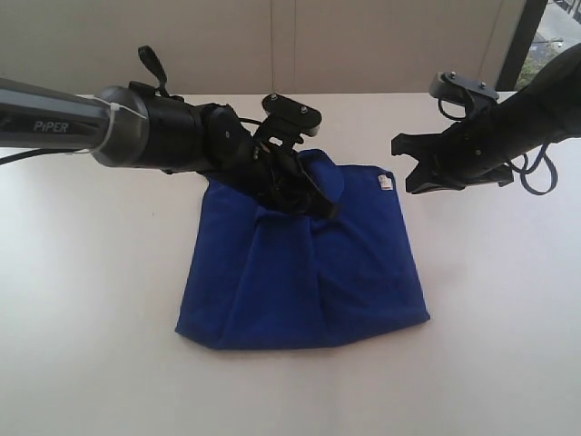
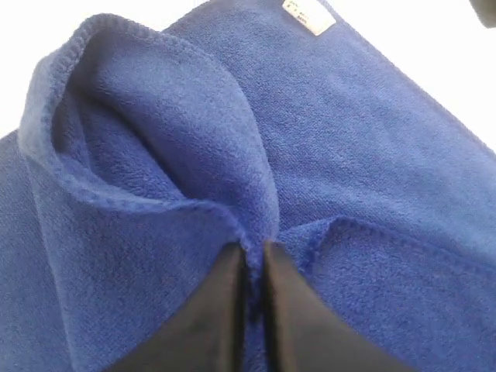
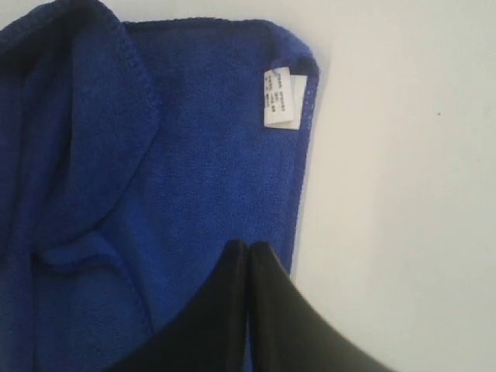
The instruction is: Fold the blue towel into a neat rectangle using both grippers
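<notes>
Left wrist view puts you right at the left gripper (image 2: 254,249): its black fingers (image 2: 217,310) stand almost together, nipping a raised ridge of the blue towel (image 2: 372,155) between them. Just past the tips the cloth curls up into a soft, open fold with a stitched hem (image 2: 54,116), and the white tag (image 2: 308,15) sits beyond it. None of that pinch reaches you from the exterior view, where the left gripper (image 1: 304,195) is a dark mass buried in the bunched far edge of the blue towel (image 1: 309,272).

In the right wrist view, the right gripper (image 3: 249,246) has its fingers pressed flat against each other with nothing between them, over the towel's side hem, with the white tag (image 3: 281,98) ahead at the corner of the blue towel (image 3: 194,155).

Only the exterior view gives you the whole layout. The towel lies near the middle of the table (image 1: 91,318), its near edge rounded and uneven and its far edge gathered up. The right gripper (image 1: 408,165) hangs just beside the tagged far right corner (image 1: 385,182), apart from the cloth. You cannot tell there whether it touches the table.
</notes>
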You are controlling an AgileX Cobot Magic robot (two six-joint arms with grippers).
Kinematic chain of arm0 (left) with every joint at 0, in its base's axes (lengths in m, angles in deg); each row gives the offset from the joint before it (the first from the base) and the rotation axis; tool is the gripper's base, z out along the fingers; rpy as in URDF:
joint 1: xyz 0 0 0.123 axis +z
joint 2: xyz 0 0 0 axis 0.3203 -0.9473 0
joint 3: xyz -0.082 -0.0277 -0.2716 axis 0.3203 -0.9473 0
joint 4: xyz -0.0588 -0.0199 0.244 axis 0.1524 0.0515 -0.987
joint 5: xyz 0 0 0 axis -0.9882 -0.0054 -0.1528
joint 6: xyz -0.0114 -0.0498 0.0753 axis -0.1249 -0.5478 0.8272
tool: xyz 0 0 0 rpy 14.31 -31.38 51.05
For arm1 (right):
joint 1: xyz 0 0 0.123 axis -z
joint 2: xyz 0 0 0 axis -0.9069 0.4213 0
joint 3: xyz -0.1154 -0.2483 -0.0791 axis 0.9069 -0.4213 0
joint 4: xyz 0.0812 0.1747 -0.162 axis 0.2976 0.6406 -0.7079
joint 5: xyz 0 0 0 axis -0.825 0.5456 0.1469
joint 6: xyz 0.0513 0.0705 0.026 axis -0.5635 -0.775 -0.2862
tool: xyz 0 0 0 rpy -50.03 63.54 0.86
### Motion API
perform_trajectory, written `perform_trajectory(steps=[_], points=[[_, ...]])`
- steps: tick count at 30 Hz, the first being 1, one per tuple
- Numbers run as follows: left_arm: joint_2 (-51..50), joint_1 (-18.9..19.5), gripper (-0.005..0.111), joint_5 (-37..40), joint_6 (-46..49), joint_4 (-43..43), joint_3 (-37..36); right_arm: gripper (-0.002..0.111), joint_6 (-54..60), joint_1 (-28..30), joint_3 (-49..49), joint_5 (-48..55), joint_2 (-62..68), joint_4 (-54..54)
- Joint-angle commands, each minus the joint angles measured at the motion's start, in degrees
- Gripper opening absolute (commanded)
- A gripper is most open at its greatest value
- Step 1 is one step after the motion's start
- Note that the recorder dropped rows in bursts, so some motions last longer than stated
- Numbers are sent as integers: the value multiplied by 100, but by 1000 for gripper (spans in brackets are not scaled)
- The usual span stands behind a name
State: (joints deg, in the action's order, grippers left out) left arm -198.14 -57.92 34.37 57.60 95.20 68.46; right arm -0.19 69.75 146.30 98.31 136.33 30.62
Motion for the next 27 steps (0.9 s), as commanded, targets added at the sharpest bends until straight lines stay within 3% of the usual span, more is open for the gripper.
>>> perform_trajectory(steps=[1,9,16,27], points=[[34,74,0,255,97,-286,16,0,14,42,-40,18,-65,0],[297,525,0,1376,93,-839,16,0,28,18,-40,181,-65,187],[325,1080,0,2010,-44,-987,16,0,547,-379,-30,292,-65,660],[325,1319,0,2092,-44,-1082,16,0,786,-990,-6,-1529,154,665]])
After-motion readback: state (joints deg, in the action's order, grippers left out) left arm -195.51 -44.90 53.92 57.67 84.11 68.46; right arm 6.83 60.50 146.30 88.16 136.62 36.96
